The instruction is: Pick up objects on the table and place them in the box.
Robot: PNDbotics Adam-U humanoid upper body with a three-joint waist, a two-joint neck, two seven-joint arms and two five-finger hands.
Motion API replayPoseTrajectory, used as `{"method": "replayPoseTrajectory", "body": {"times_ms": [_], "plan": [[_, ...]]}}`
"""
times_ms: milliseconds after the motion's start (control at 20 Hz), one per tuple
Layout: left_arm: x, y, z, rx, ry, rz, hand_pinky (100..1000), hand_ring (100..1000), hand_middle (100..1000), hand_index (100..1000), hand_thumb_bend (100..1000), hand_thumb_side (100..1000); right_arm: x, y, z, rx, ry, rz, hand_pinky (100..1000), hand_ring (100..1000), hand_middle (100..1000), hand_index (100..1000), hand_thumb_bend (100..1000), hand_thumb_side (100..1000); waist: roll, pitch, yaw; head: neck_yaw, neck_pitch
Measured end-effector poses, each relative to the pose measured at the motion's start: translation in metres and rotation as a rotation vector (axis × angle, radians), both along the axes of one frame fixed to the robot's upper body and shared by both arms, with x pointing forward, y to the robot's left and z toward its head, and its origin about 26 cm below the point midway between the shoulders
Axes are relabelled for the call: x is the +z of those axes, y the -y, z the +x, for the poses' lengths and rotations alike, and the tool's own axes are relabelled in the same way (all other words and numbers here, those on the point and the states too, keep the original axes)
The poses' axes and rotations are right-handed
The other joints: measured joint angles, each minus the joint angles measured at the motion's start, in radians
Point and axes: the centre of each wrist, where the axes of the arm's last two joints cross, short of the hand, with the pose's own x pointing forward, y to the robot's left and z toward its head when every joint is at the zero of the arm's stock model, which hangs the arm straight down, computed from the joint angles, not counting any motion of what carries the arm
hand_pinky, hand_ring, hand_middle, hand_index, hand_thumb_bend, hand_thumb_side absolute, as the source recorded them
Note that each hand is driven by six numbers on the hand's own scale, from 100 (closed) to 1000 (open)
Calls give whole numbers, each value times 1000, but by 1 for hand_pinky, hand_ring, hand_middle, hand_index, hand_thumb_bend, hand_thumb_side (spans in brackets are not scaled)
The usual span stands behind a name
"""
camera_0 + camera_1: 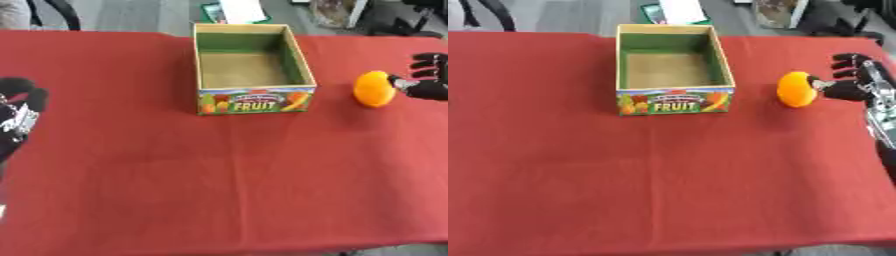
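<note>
Red cloth covers the counter (227, 190), and its near part, across the lower half of the frame, carries nothing. At the left edge, mid-height, the left hand (19, 114) is seen idle; whether its fingers are spread or curled cannot be told. Farther back, at the right edge, the right hand (857, 80) is held beside the orange (796, 89). Its thumb tip appears to touch the fruit's right side, while the fingers (847, 62) are spread above and behind it, closed on nothing. The orange rests on the cloth, near the box (674, 102) but clear of it, to its right. The box, marked FRUIT on its front, stands at the upper centre, open and seemingly empty.

A grasp is judged to be just forming. Being round, the orange could be nudged by the thumb and rolled leftward before the fingers close. If it is carried too low, the box's right wall could be struck.
</note>
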Motion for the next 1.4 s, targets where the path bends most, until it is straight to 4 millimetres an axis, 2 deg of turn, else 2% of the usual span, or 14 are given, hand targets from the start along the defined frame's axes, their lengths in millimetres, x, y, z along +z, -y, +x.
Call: {"method": "replayPoseTrajectory", "body": {"times_ms": [850,1250,1350,1400], "plan": [[2,3,0,-16,2,4,718,776,638,645,611,390,-10,14,16,-63,-121,-81,820,779,737,825,422,100,0,12,33,-17,-5],[3,5,1,-25,3,7,718,777,640,645,612,390,-17,10,21,-57,-164,-117,820,780,733,808,412,100,-2,13,39,-20,-5],[3,5,1,-25,3,7,717,776,640,644,612,390,-19,7,22,-38,-175,-127,806,771,707,778,368,100,-2,13,39,-21,-5],[3,5,1,-25,3,7,717,776,640,644,612,390,-20,6,22,-28,-182,-134,799,763,692,763,317,100,-3,13,39,-21,-5]]}}
